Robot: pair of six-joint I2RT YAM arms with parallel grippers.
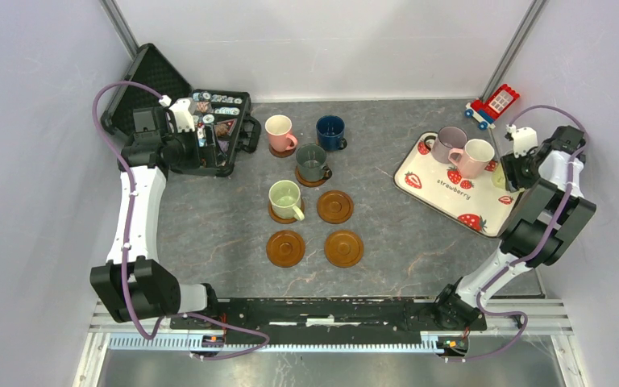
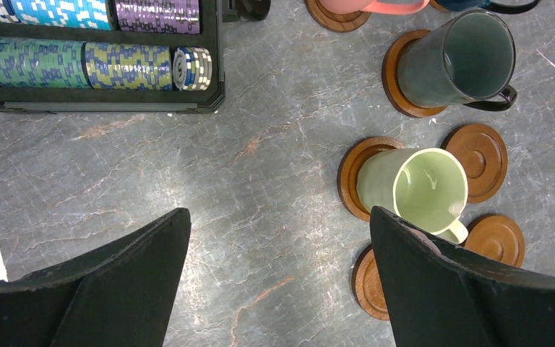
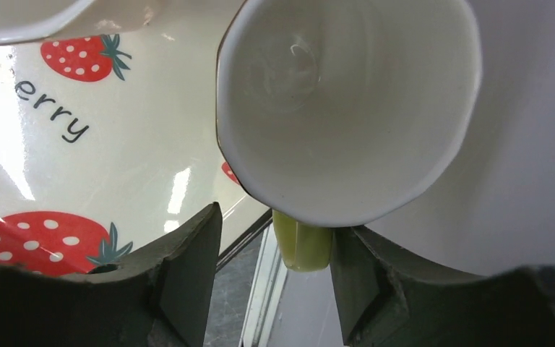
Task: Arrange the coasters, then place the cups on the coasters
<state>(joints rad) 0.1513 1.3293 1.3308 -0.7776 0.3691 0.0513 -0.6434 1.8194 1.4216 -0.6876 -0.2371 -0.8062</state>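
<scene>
The cream-yellow cup (image 3: pixel 347 108) stood upright at the far right end of the strawberry-print tray (image 3: pixel 115 144), right under the right hand (image 3: pixel 276 224). Its mouth faced up at the wrist and its yellow-green handle (image 3: pixel 302 246) stuck back toward the hand, straight into the gap between the two fingers. That hand was partly spread. One finger (image 3: pixel 361 282) looked to be touching the handle's side, while the other (image 3: pixel 188 267) stood clear of it with tray showing between, so the handle was bracketed but not pinched. The right arm was much the nearer one. The left hand (image 2: pixel 280 217) hung fully spread and empty over bare bench (image 2: pixel 188 166), beside the chip case (image 2: pixel 101 101) and well apart from the tray. The next lift would probably turn on that handle being centred, since the grip seemed lopsided and could twist the cup. Three coasters lay bare mid-bench (image 1: pixel 335 206) (image 1: pixel 285 248) (image 1: pixel 344 248), well left of the tray, next to the light green cup (image 1: pixel 285 199) on its own coaster. Two more cups, pale pink-white (image 1: pixel 475 157) and mauve-grey (image 1: pixel 449 143), waited on the tray
</scene>
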